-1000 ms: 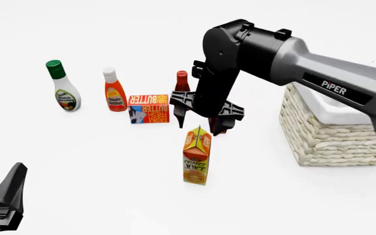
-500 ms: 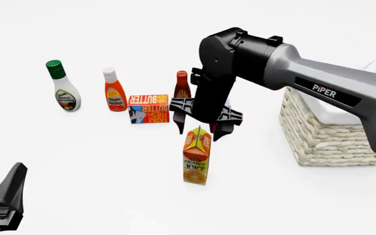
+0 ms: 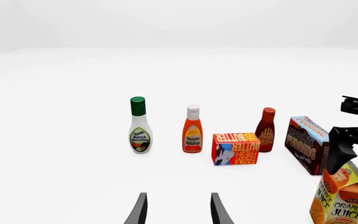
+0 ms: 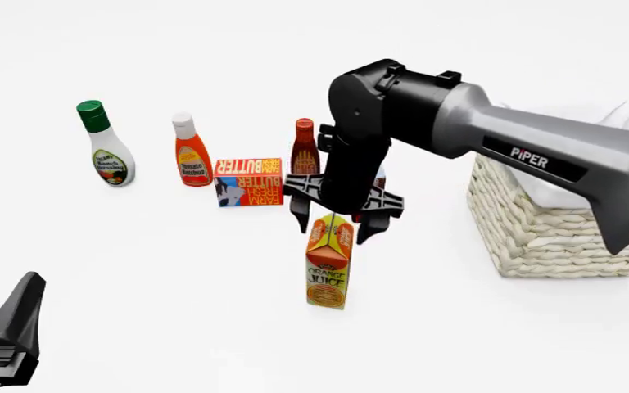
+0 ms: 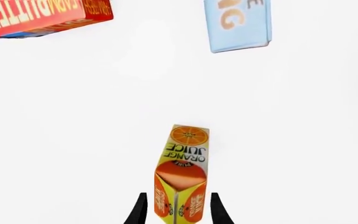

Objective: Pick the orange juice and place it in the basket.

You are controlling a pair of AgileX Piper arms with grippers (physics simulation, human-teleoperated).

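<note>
Fingers of the right tool (image 4: 333,223) stand open astride the upright orange juice (image 4: 329,262) carton's gable, gripping nothing.

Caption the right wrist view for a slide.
Right gripper, open, straddles the gable top of the upright orange juice, butter box beyond.

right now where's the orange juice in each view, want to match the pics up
Front view: the juice stands upright near the middle, just below the right claw.
Left wrist view: at the lower right corner, partly cut off by the frame's edge.
Right wrist view: bottom centre, its gable top between the open claw's fingers.
Shared landmark: the red butter box appears in all three.
</note>
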